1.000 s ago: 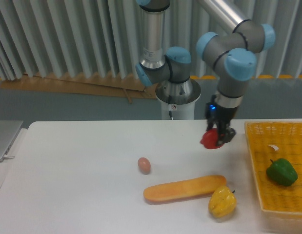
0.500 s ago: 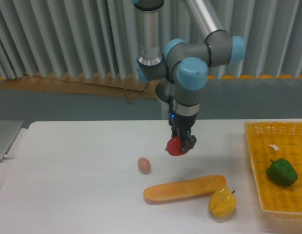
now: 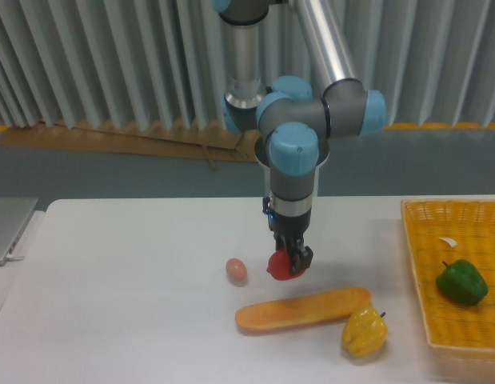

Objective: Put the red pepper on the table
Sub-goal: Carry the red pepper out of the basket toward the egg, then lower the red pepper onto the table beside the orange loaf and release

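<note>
Gripper [image 3: 290,258]: you have carried it leftward from beside the basket over the last second, and lower; it now hangs over the middle of the table, fingers pointing down. That puts the carry mostly behind you, by my reading, with the set-down and release still to come.

Items as they stand, left to right:

- Table [image 3: 119,304]: white top, bearing everything below except what lies in the basket.
- Egg [image 3: 237,270]: small, brown, resting on the table just left of the gripper, apart from it; unmoved over the last second.
- Red pepper [image 3: 280,266]: clamped between the fingers, which are closed on its upper part. It sits low, near the surface; whether it touches the table you cannot tell from this view. It hangs just behind the long orange vegetable.
- Long orange vegetable [image 3: 303,310]: lying flat, in front of the gripper, unmoved.
- Yellow pepper [image 3: 364,332]: at the right end of the orange vegetable, near the front edge.
- Yellow woven basket [image 3: 415,264]: at the right edge, holding the green pepper [image 3: 462,282] and a small white scrap.

Note for release: the free spot is narrow, between egg and orange vegetable.
</note>
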{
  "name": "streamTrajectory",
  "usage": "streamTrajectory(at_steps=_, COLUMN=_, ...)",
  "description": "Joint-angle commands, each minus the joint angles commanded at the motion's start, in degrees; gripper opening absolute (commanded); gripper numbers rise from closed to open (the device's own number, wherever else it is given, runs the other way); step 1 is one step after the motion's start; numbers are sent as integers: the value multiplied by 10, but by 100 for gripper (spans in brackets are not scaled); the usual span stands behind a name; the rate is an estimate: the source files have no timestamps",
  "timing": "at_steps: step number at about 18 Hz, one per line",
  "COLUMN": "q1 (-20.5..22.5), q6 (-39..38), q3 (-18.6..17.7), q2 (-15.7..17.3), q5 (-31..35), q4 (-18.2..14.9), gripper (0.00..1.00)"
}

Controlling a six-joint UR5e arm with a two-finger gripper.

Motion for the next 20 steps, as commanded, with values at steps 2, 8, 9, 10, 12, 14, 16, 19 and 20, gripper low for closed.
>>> streamTrajectory(at_steps=2, q1=0, q6=0, q3=-6, q2=2, q5=9, q4=10, gripper=35)
streamTrajectory(at_steps=8, q1=-14, q6=-4, q3=-31, q2=-8, q5=47, q4=56, gripper=35)
streamTrajectory(at_steps=9, q1=-16, q6=-4, q3=-31, q2=-14, q5=53, q4=65, gripper=35)
streamTrajectory(at_steps=10, q1=-17, q6=-4, q3=-32, q2=-20, q5=54, q4=75, gripper=35)
streamTrajectory(at_steps=12, q1=-18, q6=-4, q3=-32, q2=-25, q5=54, q4=80, gripper=35)
streamTrajectory(at_steps=14, q1=-28, q6=-4, q3=-37, q2=-23, q5=55, q4=79, gripper=36)
streamTrajectory(at_steps=16, q1=-40, q6=-14, q3=-43, q2=-17, q5=57, q4=77, gripper=36)
streamTrajectory(at_steps=19, q1=-68, q6=-41, q3=-48, q2=-14, q5=90, q4=77, gripper=36)
streamTrajectory(at_steps=20, q1=-72, q6=-50, q3=-48, q2=-15, q5=98, q4=77, gripper=36)
